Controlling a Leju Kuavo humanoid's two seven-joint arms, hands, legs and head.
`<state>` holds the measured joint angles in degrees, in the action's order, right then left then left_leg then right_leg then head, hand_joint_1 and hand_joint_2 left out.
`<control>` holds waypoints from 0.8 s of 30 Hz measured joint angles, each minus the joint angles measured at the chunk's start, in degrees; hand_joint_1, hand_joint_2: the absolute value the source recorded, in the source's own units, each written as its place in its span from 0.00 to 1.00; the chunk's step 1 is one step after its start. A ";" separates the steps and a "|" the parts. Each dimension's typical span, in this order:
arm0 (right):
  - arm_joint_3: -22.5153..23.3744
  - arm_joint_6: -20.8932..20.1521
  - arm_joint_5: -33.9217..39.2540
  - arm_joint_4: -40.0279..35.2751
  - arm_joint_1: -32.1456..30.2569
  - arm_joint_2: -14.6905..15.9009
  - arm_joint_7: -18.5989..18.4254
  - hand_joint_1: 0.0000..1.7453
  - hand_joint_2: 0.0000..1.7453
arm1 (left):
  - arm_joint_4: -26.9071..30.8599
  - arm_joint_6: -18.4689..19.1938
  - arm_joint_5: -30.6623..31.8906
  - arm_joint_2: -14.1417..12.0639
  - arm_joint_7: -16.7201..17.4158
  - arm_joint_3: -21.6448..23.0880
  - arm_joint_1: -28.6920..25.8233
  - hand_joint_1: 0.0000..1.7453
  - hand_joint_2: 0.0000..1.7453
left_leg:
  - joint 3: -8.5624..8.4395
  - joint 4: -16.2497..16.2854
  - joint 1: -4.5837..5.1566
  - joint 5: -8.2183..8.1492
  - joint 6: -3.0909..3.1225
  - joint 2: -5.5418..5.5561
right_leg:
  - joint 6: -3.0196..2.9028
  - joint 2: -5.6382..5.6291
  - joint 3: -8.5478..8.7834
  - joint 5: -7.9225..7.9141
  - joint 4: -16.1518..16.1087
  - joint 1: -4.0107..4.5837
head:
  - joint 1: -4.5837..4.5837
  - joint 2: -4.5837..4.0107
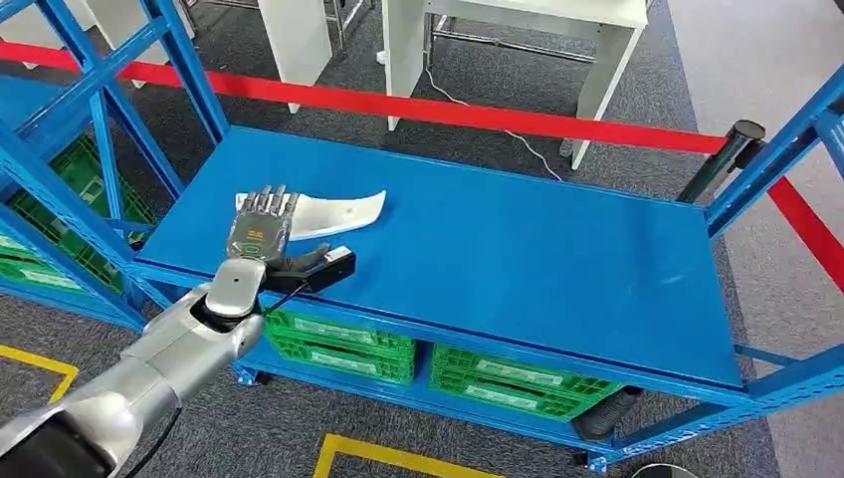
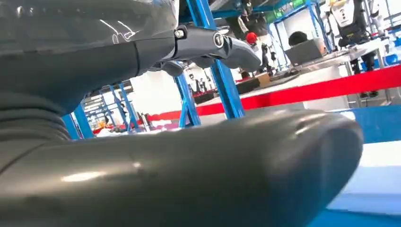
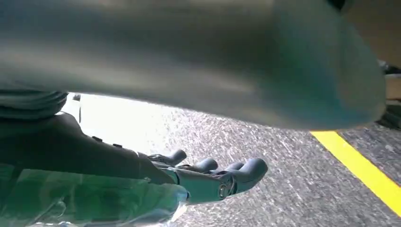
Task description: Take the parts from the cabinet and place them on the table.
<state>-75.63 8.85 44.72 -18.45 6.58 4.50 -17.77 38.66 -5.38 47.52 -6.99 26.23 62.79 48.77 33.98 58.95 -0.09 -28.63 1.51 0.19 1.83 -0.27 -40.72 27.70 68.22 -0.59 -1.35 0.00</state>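
Note:
A white curved part (image 1: 343,211) lies flat on the blue shelf surface (image 1: 518,259), near its left end. My left hand (image 1: 263,225) reaches in from the lower left, its fingers (image 1: 269,202) stretched out flat over the part's left end and its dark thumb (image 1: 320,264) spread to the side. Whether the fingers touch the part I cannot tell. In the left wrist view the thumb (image 2: 198,175) and fingers (image 2: 213,45) stand well apart with nothing between them. My right hand (image 3: 208,182) hangs above the grey floor, fingers loosely curved and holding nothing.
Blue rack posts (image 1: 109,129) rise at the left and at the right (image 1: 786,149). Green crates (image 1: 343,344) sit under the shelf and on the left rack (image 1: 85,179). A red barrier tape (image 1: 448,110) runs behind, with white tables (image 1: 498,40) beyond. Yellow floor lines (image 1: 398,456) mark the front.

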 joint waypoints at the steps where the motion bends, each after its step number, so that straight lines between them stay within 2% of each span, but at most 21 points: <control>1: 0.00 0.07 0.00 0.00 0.01 0.04 0.00 0.00 0.00 | 0.00 0.00 -0.04 0.00 0.00 -0.02 0.03 0.00 0.00 | -0.35 0.30 0.00 -0.51 -0.20 0.00 | -0.25 0.01 2.23 -3.09 -5.20 0.01 | -0.05 0.00; 2: 0.00 0.11 0.00 0.00 0.01 0.13 0.00 0.00 0.00 | -0.02 -0.02 -0.18 0.02 0.00 -0.02 0.03 0.00 0.00 | -0.57 0.37 -0.03 -0.81 -0.42 -0.02 | -0.51 -0.02 3.15 -2.07 -6.56 0.10 | 0.02 0.00; 3: 0.00 0.11 0.00 -0.02 0.00 0.13 0.00 0.00 0.00 | -0.09 -0.04 -0.18 0.00 0.00 -0.02 0.12 0.00 0.00 | -0.44 0.74 0.30 -1.04 -0.78 0.00 | -0.62 -0.08 3.74 -2.25 -7.55 0.36 | 0.06 0.00; 4: 0.00 0.15 0.00 -0.02 0.05 0.15 0.02 0.00 0.00 | -0.07 -0.15 -0.18 0.02 0.02 -0.04 0.10 0.00 0.00 | -0.33 0.70 0.21 -0.99 -1.01 -0.02 | -1.09 -0.08 4.01 -1.55 -7.95 0.44 | -0.02 0.00; 5: 0.00 0.20 0.00 -0.02 0.02 0.20 0.00 0.00 0.00 | -0.09 -0.15 -0.18 0.02 0.11 -0.02 -0.03 0.00 0.00 | -0.41 0.66 0.15 -1.11 -1.13 0.00 | -1.15 -0.11 4.08 -1.54 -8.09 0.44 | 0.00 0.00; 6: 0.00 0.24 0.00 -0.07 -0.12 0.17 0.00 0.00 0.00 | -0.15 -0.11 -0.18 -0.04 0.18 -0.02 -0.09 0.00 0.00 | -0.51 0.72 0.21 -1.21 -0.84 0.01 | -1.15 -0.16 4.13 -1.53 -8.20 0.40 | -0.02 0.00; 11: 0.00 0.48 0.00 -0.09 -0.02 0.24 0.00 0.00 0.00 | -0.39 0.07 -0.18 -0.07 0.59 -0.04 0.07 0.00 0.00 | -0.86 0.08 0.16 -1.10 -1.07 -0.01 | -1.62 -0.17 4.17 -1.29 -8.20 0.46 | 0.02 0.00; 17: 0.00 0.68 0.00 -0.15 0.00 0.26 0.02 0.00 0.00 | -0.68 -0.13 -0.18 -0.15 0.53 -0.06 0.14 0.00 0.00 | -0.93 -0.21 0.15 -0.97 -1.53 0.00 | -1.73 -0.12 4.18 -1.30 -8.19 0.48 | -0.02 0.00; 24: 0.00 0.68 0.00 -0.15 0.00 0.26 0.15 0.00 0.00 | -0.92 0.74 -0.18 -0.22 0.74 -0.04 0.13 0.00 0.00 | -0.92 -0.16 0.20 -1.01 -1.52 0.00 | -1.68 -0.10 4.38 -1.37 -8.36 0.41 | -0.05 0.00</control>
<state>-75.62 9.53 44.72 -18.60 6.57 4.76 -17.62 37.75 -4.63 47.34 -7.21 26.97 62.75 48.90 33.07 58.79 0.11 -29.64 -0.01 0.20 0.15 -0.37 -36.33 26.33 59.87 -0.18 -1.40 0.00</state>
